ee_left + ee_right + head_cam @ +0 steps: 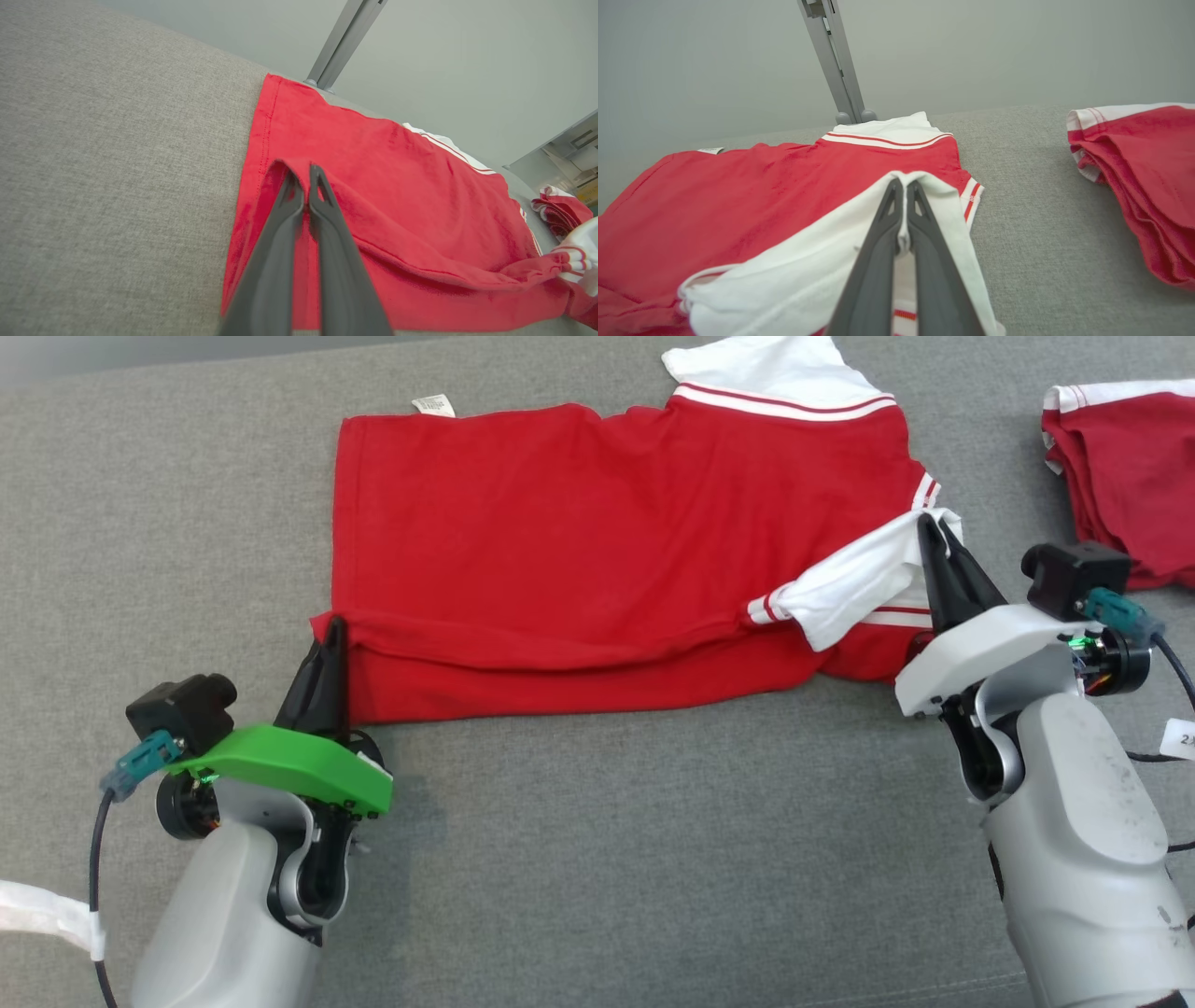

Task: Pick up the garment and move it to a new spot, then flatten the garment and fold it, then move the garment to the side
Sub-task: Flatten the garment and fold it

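The garment [579,532] is a red shirt with white sleeves and collar, spread on the grey cushion with its near long edge folded up over itself. My left gripper [331,627] is shut on the red hem corner at the garment's [411,186] near left end; its fingers [322,205] pinch a fold of red cloth. My right gripper [935,530] is shut on the white sleeve [859,581] at the garment's [775,196] near right end, the white cloth draped over both fingers [920,210].
A second red and white garment [1125,476] lies folded at the far right of the cushion [607,859]. A grey metal post [833,60] stands behind the cushion's back edge, against a pale wall. Cables hang by both wrists.
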Tool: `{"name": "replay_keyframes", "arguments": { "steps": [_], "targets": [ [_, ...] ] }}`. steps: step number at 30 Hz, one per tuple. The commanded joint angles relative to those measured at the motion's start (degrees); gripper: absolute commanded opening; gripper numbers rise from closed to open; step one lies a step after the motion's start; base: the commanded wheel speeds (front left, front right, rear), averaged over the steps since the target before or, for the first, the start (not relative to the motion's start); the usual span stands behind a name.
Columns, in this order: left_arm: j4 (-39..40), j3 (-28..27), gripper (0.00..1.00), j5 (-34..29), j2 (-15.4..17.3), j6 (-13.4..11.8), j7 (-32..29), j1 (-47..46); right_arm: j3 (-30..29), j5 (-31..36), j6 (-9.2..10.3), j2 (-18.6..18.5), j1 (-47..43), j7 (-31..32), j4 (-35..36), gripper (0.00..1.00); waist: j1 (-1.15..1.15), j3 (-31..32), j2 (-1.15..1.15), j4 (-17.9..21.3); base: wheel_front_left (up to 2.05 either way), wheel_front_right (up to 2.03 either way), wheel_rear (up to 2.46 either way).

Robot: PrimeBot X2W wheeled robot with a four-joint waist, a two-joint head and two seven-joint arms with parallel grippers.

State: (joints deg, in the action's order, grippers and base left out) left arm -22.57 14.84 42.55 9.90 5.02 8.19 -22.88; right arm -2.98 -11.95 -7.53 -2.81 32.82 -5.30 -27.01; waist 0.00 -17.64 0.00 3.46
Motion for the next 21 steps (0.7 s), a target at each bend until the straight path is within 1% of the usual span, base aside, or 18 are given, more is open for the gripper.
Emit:
{"name": "replay_keyframes", "arguments": {
  "steps": [1, 4, 7, 8, 9, 10, 11, 13, 17, 21],
  "targets": [
    [-0.7, 0.1, 0.00, -0.5, 0.3, -0.3, -0.2, -1.5, -0.4, 0.4, 0.09, -0.2, 1.8, -0.6, -2.2, 0.00, 0.00, -0.3, 0.00, -0.1, 0.00, 0.00, 0.00],
    [-2.0, 0.3, 0.00, -0.4, 0.2, -0.3, -0.4, -2.7, -1.0, 0.2, 0.09, -0.2, 4.9, -1.2, -7.0, 0.00, 0.00, -0.6, 0.00, -0.1, 0.00, 0.00, 0.00],
    [-3.0, 0.6, 0.00, -0.8, 0.1, -0.4, -0.4, -3.5, -1.0, -1.6, 0.09, -0.2, 8.2, -1.8, -12.4, 0.00, 0.00, -0.9, 0.00, -0.1, 0.00, 0.00, 0.00],
    [-3.1, 0.8, 0.00, -1.0, 0.2, -0.4, -0.3, -3.7, -1.0, -2.3, 0.09, -0.2, 9.1, -2.0, -14.0, 0.05, 0.00, -1.0, 0.00, -0.1, 0.00, 0.00, 0.00],
    [-3.3, 1.0, 0.06, -1.3, 0.2, -0.4, 0.0, -3.9, -0.9, -2.7, 0.09, -0.2, 10.3, -2.2, -16.1, 0.29, 0.00, -1.1, 0.00, -0.1, 0.00, 0.00, 0.00],
    [-3.4, 1.2, 0.35, -1.5, 0.2, -0.4, 0.0, -4.0, -0.6, -2.7, 0.09, -0.2, 11.2, -2.8, -17.6, 0.47, 0.00, -1.1, 0.00, -0.1, 0.00, 0.00, 0.00],
    [-3.5, 1.5, 1.00, -1.9, 0.2, -0.2, 0.2, -4.1, -0.3, -2.3, 0.09, -0.2, 12.4, -3.5, -19.3, 1.00, 0.00, -1.2, 0.00, -0.2, 0.00, 0.00, 0.00],
    [-3.5, 2.0, 1.00, -2.1, 0.2, -0.2, 0.4, -4.0, 0.1, -2.0, 0.09, -0.2, 14.1, -5.1, -22.2, 1.00, 0.00, -1.2, 0.00, -0.3, 0.00, 0.00, 0.00],
    [-2.7, 2.3, 1.00, -2.2, 0.4, -0.2, 0.8, -2.7, 0.8, -2.5, 0.09, -0.2, 16.4, -7.9, -25.6, 1.00, 0.00, -0.8, 0.00, -0.6, 0.00, 0.00, 0.00],
    [-1.1, 1.9, 1.00, -1.9, 1.3, -0.6, 1.1, -0.4, 0.5, -0.8, 0.09, -0.2, 17.2, -9.4, -25.9, 1.00, 0.00, 0.1, 0.00, -0.4, 0.00, 0.00, 0.00]
  ]
}}
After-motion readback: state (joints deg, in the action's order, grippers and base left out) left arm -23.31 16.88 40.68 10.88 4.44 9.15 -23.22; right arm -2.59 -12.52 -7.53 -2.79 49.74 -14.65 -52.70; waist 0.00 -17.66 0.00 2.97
